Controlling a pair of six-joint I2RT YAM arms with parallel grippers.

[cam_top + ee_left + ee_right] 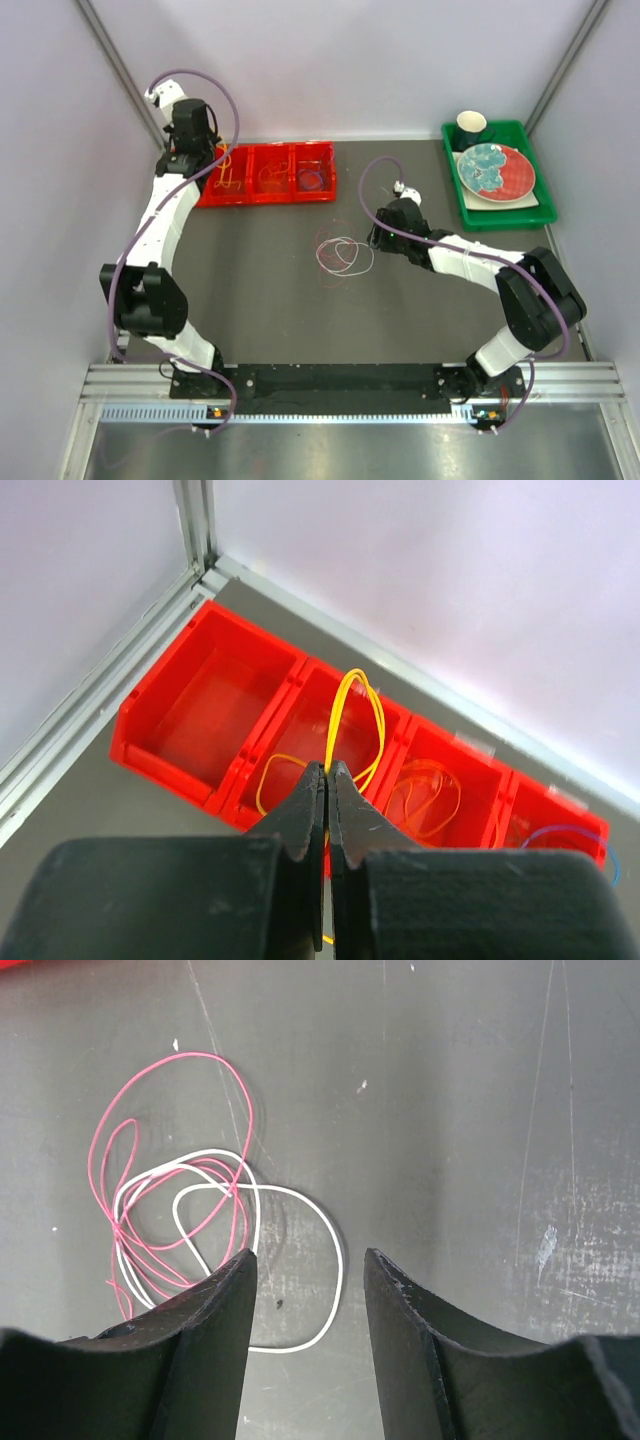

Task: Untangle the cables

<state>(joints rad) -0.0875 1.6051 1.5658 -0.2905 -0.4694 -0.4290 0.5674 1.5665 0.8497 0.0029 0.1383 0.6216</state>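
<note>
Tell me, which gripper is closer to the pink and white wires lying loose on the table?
Right. The right gripper is open, just beside the wire tangle. The left gripper is far off at the red bins, pinching a yellow wire.

Dark grey matte surface, scuffed with fine scratches and white specks. Plain pale lilac walls left, far, right. Aluminium posts in both far corners. Aluminium rail along near edge. Soft even light.
</note>
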